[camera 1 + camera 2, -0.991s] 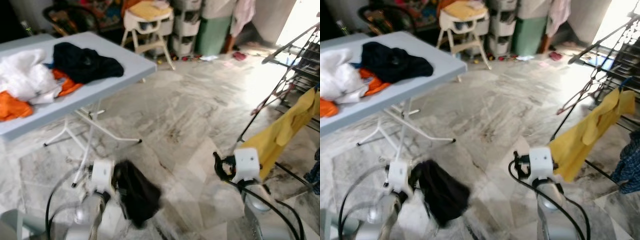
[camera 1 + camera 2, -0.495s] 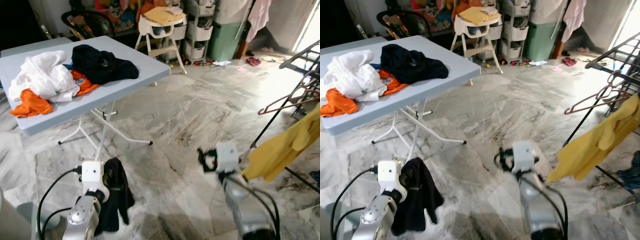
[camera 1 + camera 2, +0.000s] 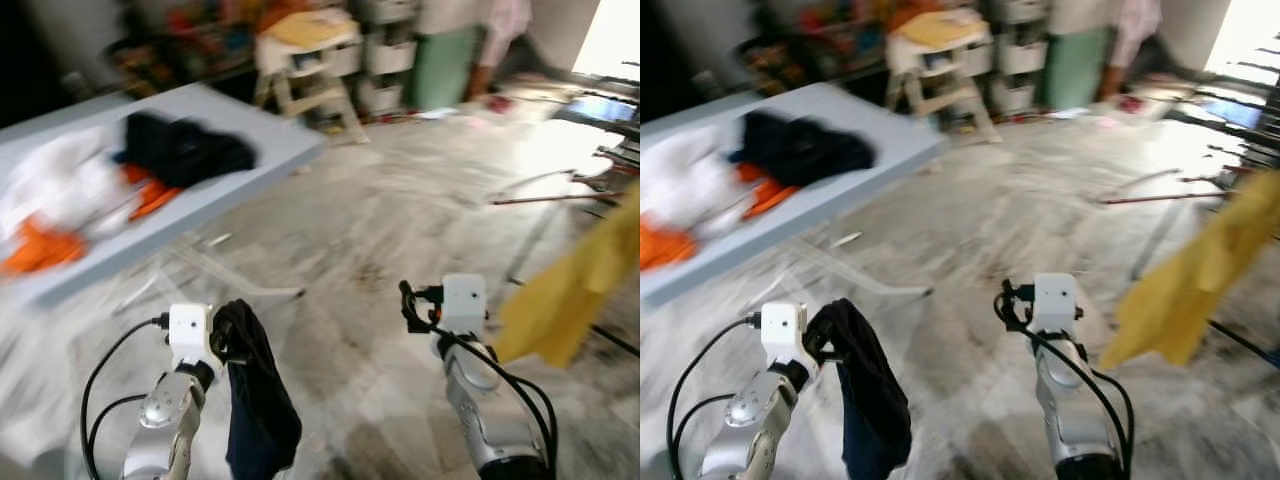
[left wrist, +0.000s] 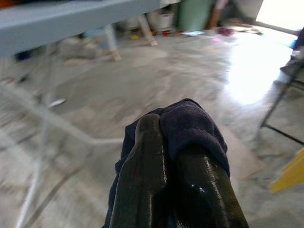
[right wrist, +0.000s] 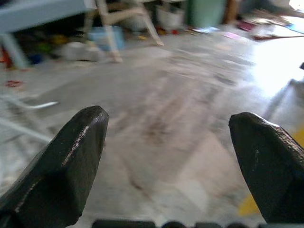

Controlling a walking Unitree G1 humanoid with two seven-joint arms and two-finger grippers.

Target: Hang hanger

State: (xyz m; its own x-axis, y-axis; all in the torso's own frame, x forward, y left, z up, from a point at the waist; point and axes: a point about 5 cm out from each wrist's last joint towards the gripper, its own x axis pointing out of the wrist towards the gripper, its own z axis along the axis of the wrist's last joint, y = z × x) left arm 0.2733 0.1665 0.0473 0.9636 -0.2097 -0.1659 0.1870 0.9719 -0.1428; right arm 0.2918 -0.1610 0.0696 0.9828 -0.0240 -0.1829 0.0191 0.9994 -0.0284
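While both head views are smeared with blur, the main things can still be made out. The left gripper [image 3: 222, 338] is raised low in front of the robot, its two black fingers [image 4: 147, 171] pressed together on a dark garment [image 3: 256, 400], which is bunched over the fingertips and hangs down from them in a loose fold above the marble floor [image 3: 370, 230]. The right gripper [image 3: 412, 305] is held up at about the same height, well apart from the left one, and its fingers [image 5: 71, 156] stand wide apart with nothing between them, only floor showing in the gap. Over on the robot's left a light blue folding table [image 3: 270, 150] carries a heap of clothes: a black piece [image 3: 180, 150], a white piece [image 3: 60, 180] and orange cloth [image 3: 40, 245] partly under the white. At the right edge a yellow garment [image 3: 575, 290] hangs from a drying rack [image 3: 1250, 110] whose bars are too blurred to follow. A thin reddish hanger [image 3: 1160, 195] shows near that rack, above the yellow garment and well away from both grippers; whether it is hooked on a bar cannot be told. Behind the table stand a white high chair [image 3: 305, 55] and stacked storage drawers [image 3: 390, 50].
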